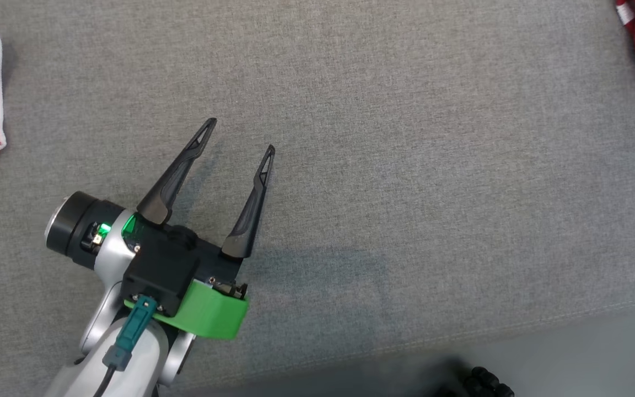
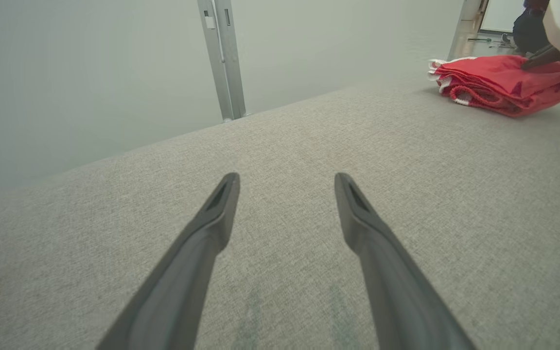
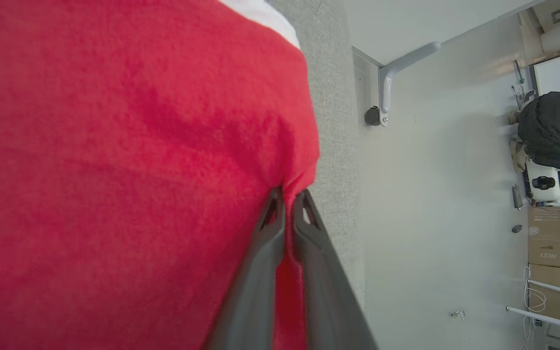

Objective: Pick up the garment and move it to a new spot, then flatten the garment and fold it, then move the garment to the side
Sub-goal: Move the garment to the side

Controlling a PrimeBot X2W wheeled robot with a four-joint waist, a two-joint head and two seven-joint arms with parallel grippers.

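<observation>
1. Left gripper [image 1: 240, 135]: fingers spread wide, holding nothing, above grey fabric surface [image 1: 405, 165], lower left of head view.
2. Right gripper [image 3: 288, 194]: pinched onto edge of red garment [image 3: 114, 170].
3. The red garment lies folded, upper right corner of head view.

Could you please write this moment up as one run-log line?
left gripper: open, over grey surface | right gripper: shut on folded red garment | step: likely moving it aside

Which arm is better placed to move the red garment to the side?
Right arm. The right end effector is shut on the red garment, while the left end effector stands open over the grey surface, apart from it.
</observation>
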